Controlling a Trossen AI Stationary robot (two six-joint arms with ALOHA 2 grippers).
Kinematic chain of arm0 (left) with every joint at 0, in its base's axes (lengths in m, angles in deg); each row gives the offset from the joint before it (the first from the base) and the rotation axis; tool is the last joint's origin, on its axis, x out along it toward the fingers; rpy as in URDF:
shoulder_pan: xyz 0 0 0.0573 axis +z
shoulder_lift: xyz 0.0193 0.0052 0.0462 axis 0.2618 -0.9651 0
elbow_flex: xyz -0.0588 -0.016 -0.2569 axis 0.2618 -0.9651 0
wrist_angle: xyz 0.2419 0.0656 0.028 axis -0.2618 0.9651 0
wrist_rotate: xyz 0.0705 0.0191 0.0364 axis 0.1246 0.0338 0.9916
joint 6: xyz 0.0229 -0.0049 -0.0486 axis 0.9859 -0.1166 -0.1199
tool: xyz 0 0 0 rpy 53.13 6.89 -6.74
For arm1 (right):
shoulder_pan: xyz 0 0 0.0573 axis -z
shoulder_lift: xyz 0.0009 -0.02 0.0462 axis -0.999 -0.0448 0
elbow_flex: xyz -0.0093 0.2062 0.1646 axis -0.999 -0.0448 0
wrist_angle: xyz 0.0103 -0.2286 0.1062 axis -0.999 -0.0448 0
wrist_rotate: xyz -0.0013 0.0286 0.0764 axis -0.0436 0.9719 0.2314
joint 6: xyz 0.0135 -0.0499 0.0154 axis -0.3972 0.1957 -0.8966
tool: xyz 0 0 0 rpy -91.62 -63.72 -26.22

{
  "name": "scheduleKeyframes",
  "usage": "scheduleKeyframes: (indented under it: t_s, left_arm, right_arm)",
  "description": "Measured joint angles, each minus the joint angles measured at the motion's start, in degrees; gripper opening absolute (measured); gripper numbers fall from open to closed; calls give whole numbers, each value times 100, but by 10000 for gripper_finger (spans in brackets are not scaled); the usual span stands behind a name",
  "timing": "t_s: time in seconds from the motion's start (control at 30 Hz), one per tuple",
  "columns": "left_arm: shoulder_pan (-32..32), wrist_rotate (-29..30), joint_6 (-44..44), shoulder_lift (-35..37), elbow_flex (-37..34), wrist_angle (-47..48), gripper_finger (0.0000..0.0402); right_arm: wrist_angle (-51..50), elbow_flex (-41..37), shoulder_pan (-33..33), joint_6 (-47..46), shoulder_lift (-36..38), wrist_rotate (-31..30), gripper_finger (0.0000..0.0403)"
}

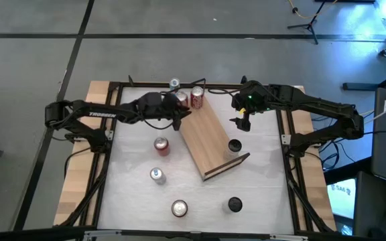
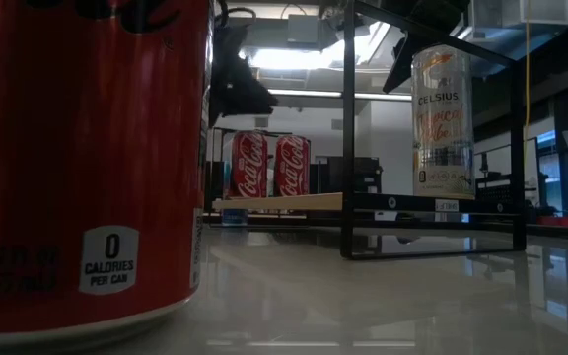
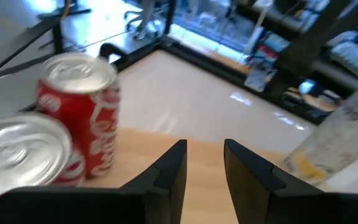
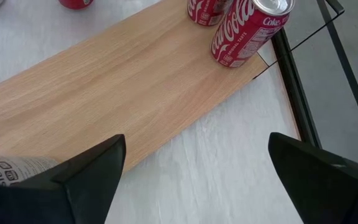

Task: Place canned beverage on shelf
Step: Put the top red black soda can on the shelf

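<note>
Filling the low view's left side, a red zero-calorie soda can (image 2: 82,158) stands closest on the glossy white desk (image 1: 260,181). Seen from above, the desk is framed by black rails and light wood strips, with grey floor around it. Room lights and equipment show beyond. Lying diagonally across the desk is the long light-wood shelf (image 1: 210,140) with thin black wire ends. 2 red cola cans (image 4: 248,28) stand upright together at its far end. Over that end, the left gripper (image 3: 204,171) hovers just beside the cans, jaws slightly apart, holding nothing. Right gripper (image 4: 194,171) hangs above the shelf's edge, jaws wide apart and empty.
</note>
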Motion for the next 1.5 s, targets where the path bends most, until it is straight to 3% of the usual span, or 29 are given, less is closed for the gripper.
scheduleKeyframes:
  t_s: [0.2, 0.4, 0.77, 1.5]
  left_arm:
    - [176, -453, 623, 0, 2, -974, 112]
    - [438, -324, 630, 0, 2, -1312, 173]
    - [987, 61, -278, 0, 2, -1342, 278]
    - [1264, 105, -206, 0, 2, -1756, 284]
  right_arm:
    - [0, 0, 0, 0, 0, 0, 390]
    - [0, 0, 0, 0, 0, 1, 390]
    - [0, 0, 0, -1, 0, 0, 390]
    - [2, 0, 0, 0, 2, 0, 390]
